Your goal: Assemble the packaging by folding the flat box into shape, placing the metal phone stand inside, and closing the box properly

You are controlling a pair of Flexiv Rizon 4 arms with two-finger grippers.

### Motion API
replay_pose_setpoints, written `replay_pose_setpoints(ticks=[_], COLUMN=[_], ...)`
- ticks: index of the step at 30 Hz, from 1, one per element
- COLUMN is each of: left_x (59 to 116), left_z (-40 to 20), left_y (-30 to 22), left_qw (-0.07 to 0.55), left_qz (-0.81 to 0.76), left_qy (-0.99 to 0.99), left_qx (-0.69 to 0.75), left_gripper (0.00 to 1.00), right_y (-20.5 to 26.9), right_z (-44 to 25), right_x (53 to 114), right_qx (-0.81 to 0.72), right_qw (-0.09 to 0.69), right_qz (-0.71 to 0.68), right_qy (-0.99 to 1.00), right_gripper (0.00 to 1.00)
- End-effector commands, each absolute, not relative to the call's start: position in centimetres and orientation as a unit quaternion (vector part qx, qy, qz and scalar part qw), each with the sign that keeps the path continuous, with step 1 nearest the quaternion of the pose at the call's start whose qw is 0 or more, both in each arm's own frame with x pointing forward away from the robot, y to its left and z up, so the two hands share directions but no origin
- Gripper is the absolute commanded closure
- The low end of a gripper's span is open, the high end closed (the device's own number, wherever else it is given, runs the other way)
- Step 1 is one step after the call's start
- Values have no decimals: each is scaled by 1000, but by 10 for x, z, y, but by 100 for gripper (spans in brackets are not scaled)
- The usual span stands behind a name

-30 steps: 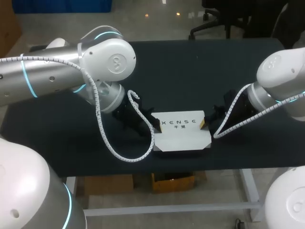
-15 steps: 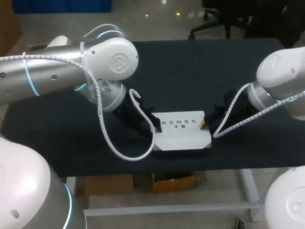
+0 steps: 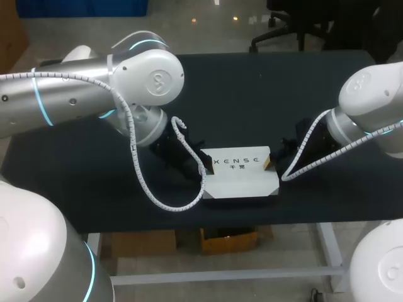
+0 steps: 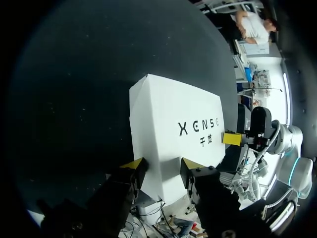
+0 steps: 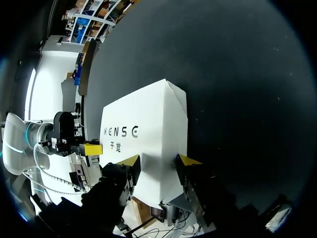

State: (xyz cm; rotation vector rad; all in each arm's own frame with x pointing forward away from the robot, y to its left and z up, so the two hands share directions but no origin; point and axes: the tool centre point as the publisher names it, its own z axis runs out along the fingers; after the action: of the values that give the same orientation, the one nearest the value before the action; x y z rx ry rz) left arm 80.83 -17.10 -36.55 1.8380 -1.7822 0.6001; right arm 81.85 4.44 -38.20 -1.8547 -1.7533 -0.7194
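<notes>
- Box [image 3: 240, 173]: white, folded into shape, lying on dark table [image 3: 252, 94];
- Left gripper [image 4: 162, 166]: fingers parted, tips at one box end;
- Right gripper [image 5: 158, 159]: fingers parted, tips at opposite end.

The only print I can make out sits on the top face of the white box [image 3: 240, 173]: one line of large, dark, widely spaced capital letters, with two smaller characters centred just beneath it. From the left gripper [image 4: 161, 168] it lies ahead on the box [image 4: 173, 124], toward the far end. From the right gripper [image 5: 158, 159] the same two lines lie ahead on the box [image 5: 148, 129], off to one side. My left arm's elbow housing [image 3: 157, 80] carries a small round emblem, not legible as letters.
</notes>
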Motion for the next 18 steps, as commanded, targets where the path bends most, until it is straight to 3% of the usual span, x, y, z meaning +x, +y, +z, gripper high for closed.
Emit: replay_pose_setpoints(ticks=[1, 18], left_x=[809, 814], left_z=[-364, -365], left_y=[-177, -178], left_qw=[251, 251], left_qz=[217, 207], left_qy=[-657, -657], left_qx=[678, 680], left_gripper=[53, 53], right_y=[46, 48], right_z=[-380, -382], right_x=[819, 821], right_qx=[-678, -678], right_qw=[246, 247], right_qz=[-263, -259], right_qy=[-641, -642], right_gripper=[55, 55])
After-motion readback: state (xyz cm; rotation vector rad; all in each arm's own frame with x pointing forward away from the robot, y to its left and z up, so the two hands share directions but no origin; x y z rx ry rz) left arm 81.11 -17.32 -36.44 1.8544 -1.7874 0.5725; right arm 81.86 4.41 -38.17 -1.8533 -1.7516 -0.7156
